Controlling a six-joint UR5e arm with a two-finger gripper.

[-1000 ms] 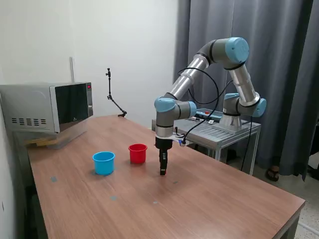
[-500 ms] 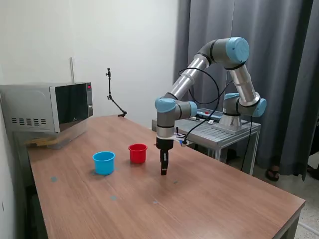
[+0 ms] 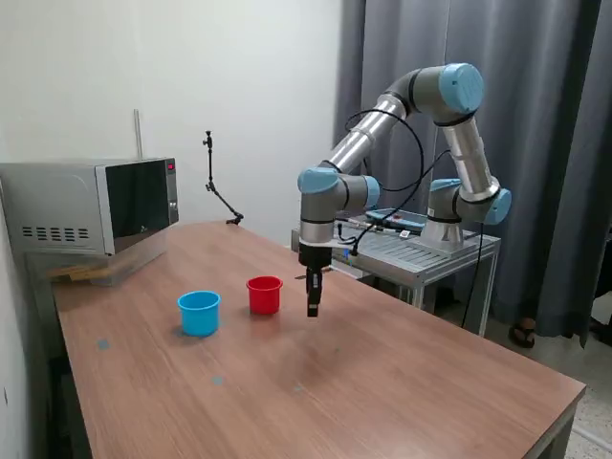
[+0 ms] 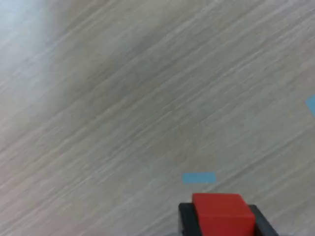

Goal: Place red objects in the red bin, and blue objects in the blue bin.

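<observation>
1. Landmark for everything here is the red bin (image 3: 265, 294). Going left to right in the exterior view: the blue bin (image 3: 199, 313) sits just beside it on the exterior view's left, then the red bin itself, then my fingers (image 3: 313, 308) hanging in the air just off its right side, clear of the table (image 3: 402, 382).

2. What I'm holding: a red cube (image 4: 222, 214), pinched between my two dark fingers. The wrist view shows it plainly, so the fingers are clamped on it, not spread. In the exterior view it's too small to make out.

3. Step in hand, as I read it: carrying this red cube to the red bin. Lift is still under way, though there's wood grain well below the cube and nothing touching it.

4. Next move calls for sliding over toward the red bin until I'm above its opening, then letting go. The mouth isn't wide, so I'd centre up first; a drop from off-centre could clip the rim and bounce out.

5. Materials and shapes: both bins are smooth plastic cups, round, rolled rim, tapering a bit toward the base. The cube is solid, flat-faced and crisp-edged, matte red. The table is brown wood laminate with fine streaky grain, and there are a few little pale-blue tape marks (image 4: 199, 177) stuck flat on it.

6. I can't see any other cubes in either view.
</observation>
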